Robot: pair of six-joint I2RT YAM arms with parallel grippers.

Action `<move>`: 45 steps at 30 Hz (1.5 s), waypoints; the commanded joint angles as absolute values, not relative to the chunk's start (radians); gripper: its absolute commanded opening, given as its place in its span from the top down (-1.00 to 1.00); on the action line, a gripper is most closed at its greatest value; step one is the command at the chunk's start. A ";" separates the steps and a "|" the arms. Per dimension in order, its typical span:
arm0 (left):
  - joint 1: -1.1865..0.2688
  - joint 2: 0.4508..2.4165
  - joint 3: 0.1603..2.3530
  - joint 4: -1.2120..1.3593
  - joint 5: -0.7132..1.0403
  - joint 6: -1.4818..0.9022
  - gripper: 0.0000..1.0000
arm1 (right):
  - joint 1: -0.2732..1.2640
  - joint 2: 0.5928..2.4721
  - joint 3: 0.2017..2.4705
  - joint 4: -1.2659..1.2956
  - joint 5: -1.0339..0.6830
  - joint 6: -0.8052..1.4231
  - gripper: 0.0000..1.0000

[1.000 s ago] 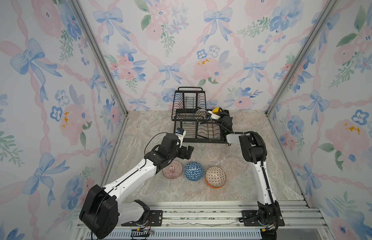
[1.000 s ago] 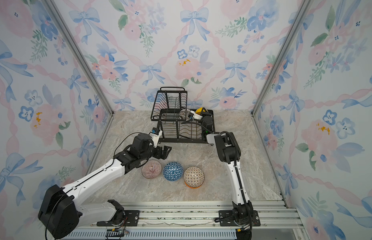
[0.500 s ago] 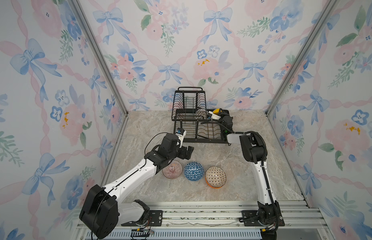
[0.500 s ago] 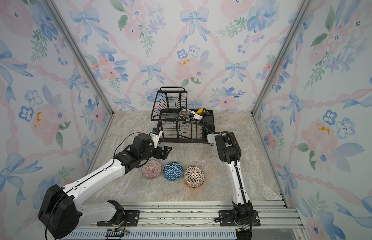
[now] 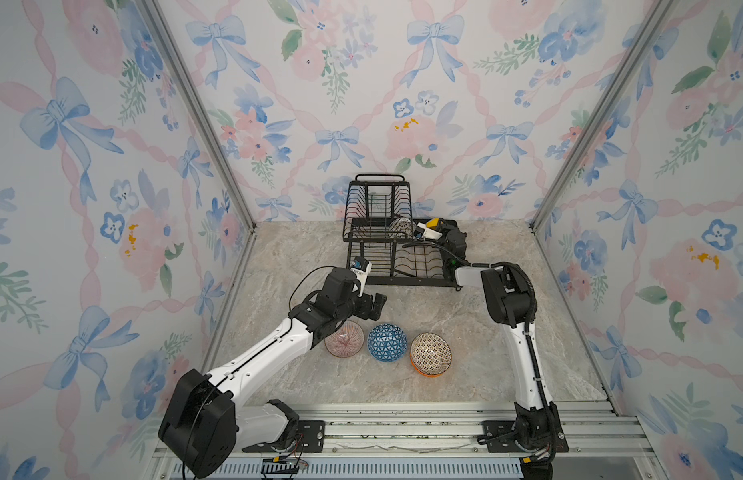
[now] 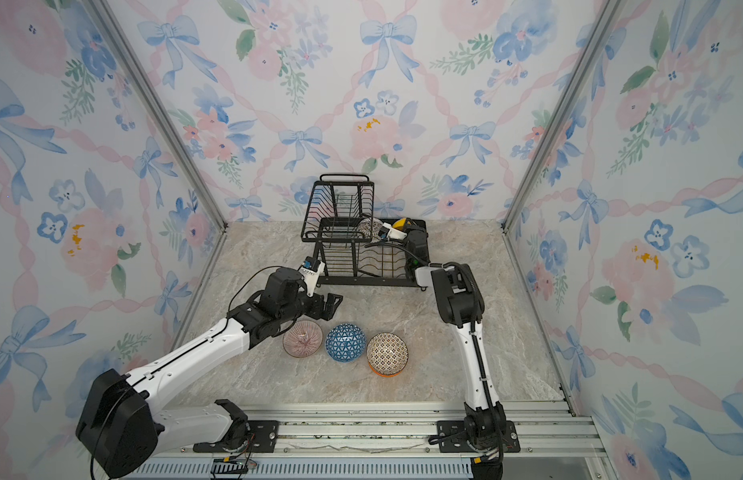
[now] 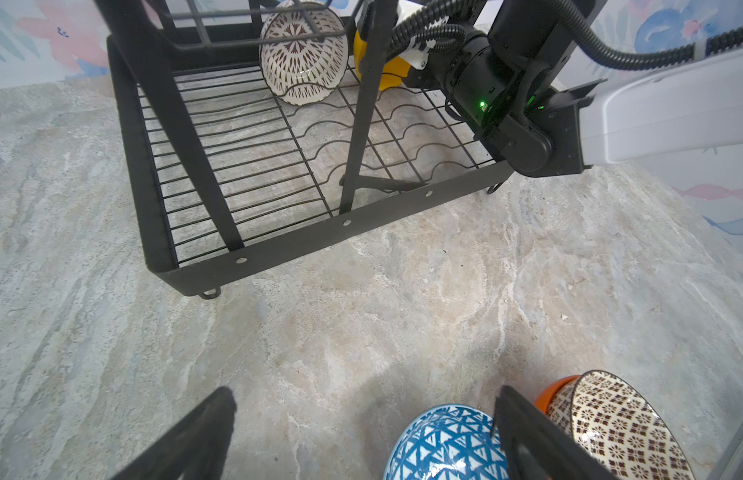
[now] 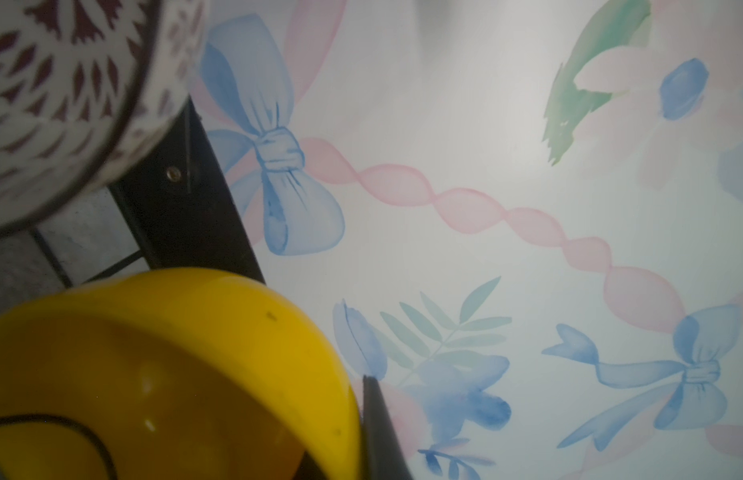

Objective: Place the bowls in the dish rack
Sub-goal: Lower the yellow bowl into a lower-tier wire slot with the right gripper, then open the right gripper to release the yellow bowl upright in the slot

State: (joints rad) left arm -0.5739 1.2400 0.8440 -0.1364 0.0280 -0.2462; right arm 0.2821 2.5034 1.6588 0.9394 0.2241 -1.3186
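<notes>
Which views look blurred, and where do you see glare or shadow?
Right wrist view: yellow bowl and patterned bowl close and soft, small glints on the yellow one. Left wrist view: rack sharp, fingers blurred. Both top views: even light.

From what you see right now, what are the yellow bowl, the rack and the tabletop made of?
The yellow bowl looks like glossy glazed ceramic or plastic: small bright highlights. The dish rack seems to be matte black coated metal: thin wires, riveted flat rails. The tabletop looks like marble or a printed imitation: grey-beige veining, dull sheen.
</notes>
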 commanded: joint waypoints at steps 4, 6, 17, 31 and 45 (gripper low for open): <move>-0.566 1.210 0.822 -0.128 0.034 -0.232 -0.96 | 0.281 2.451 1.611 0.858 0.198 -1.276 1.00; -0.565 1.208 0.821 -0.128 0.034 -0.231 -0.96 | 0.280 2.442 1.604 0.851 0.195 -1.270 1.00; -0.565 1.191 0.814 -0.127 0.031 -0.233 -0.96 | 0.279 2.445 1.619 0.851 0.203 -1.264 0.71; -0.565 1.177 0.809 -0.129 0.031 -0.240 -0.96 | 0.279 2.432 1.620 0.878 0.220 -1.262 0.13; -0.563 1.178 0.800 -0.128 0.017 -0.240 -0.96 | 0.276 2.362 1.541 0.926 0.215 -1.241 -0.99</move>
State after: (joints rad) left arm -0.5728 1.1938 0.8162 -0.1360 0.0238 -0.2462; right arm 0.2813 2.4203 1.5639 0.8906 0.2165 -1.2617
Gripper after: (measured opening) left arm 0.979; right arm 0.980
